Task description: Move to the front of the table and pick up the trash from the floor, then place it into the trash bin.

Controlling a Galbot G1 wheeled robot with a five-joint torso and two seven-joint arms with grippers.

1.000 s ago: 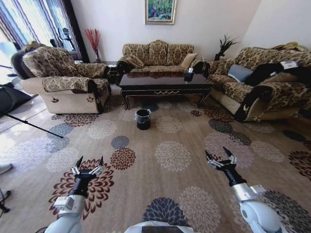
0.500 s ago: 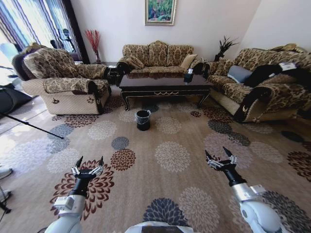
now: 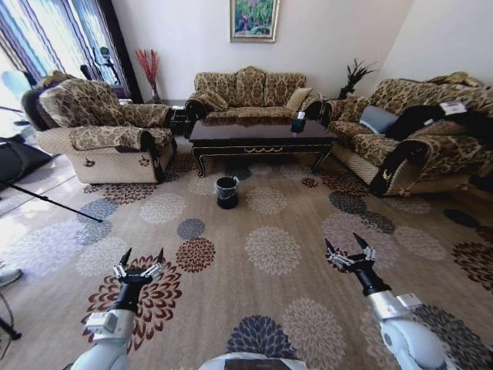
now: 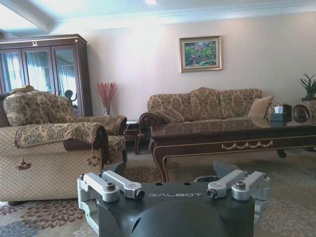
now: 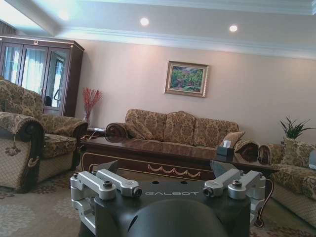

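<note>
hovering high over the carpet (image 3: 269, 254), left gripper (image 3: 141, 257) and right gripper (image 3: 348, 249) both spread wide, holding nothing. trash bin (image 3: 226, 190) sits well ahead between them, just short of the table (image 3: 260, 132). trash possibly under the table, too dark to tell.

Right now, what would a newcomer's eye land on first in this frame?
Probably the flower-patterned carpet filling the floor, with the small black trash bin standing on it just in front of the dark coffee table. Nearer the camera, the left tool and right tool hover open over the carpet, holding nothing.
</note>
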